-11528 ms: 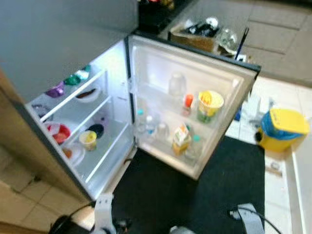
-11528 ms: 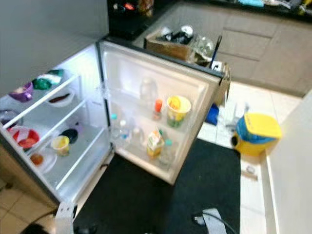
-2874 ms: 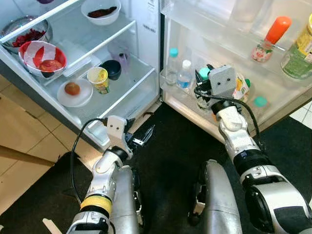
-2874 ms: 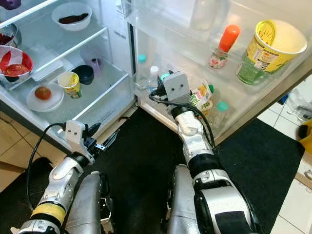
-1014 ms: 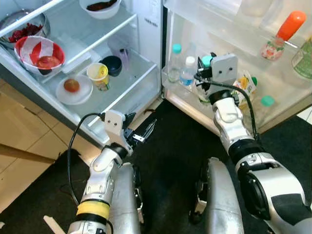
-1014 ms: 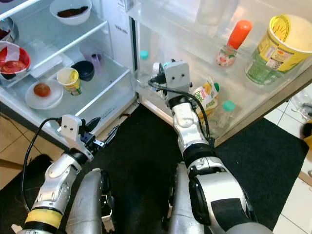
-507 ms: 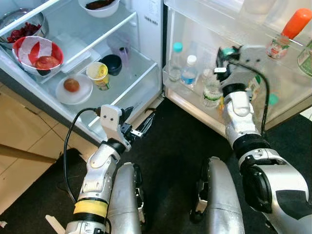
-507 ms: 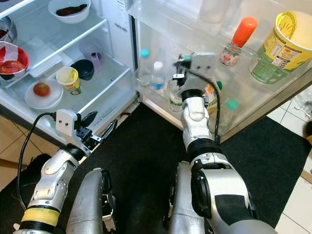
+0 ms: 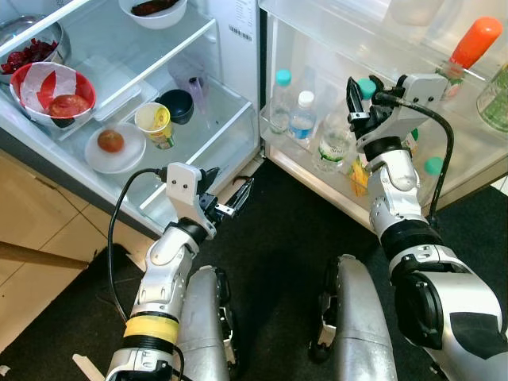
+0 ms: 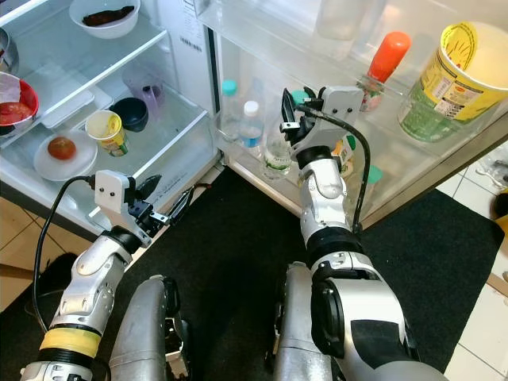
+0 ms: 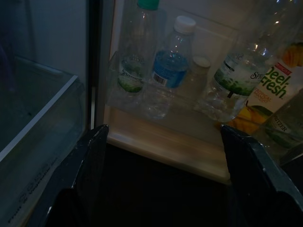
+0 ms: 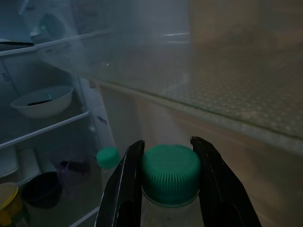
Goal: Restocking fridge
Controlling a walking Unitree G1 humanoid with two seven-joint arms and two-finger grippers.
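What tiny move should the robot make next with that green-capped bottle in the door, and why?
Probably lift it straight up a little. The right end effector is closed on the green cap of the water bottle, which hangs at the lower door shelf among other bottles; a straight rise should clear the shelf rail without bumping them.

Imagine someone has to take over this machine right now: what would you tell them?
Right tool: fingers either side of the green cap of a clear bottle held up at the fridge door's lower rack; grip looks closed but not certain.
Left tool: open, empty, low before the fridge.
Done: bottle held beside the others, not set down yet.
Left: set it down, release it and draw back.
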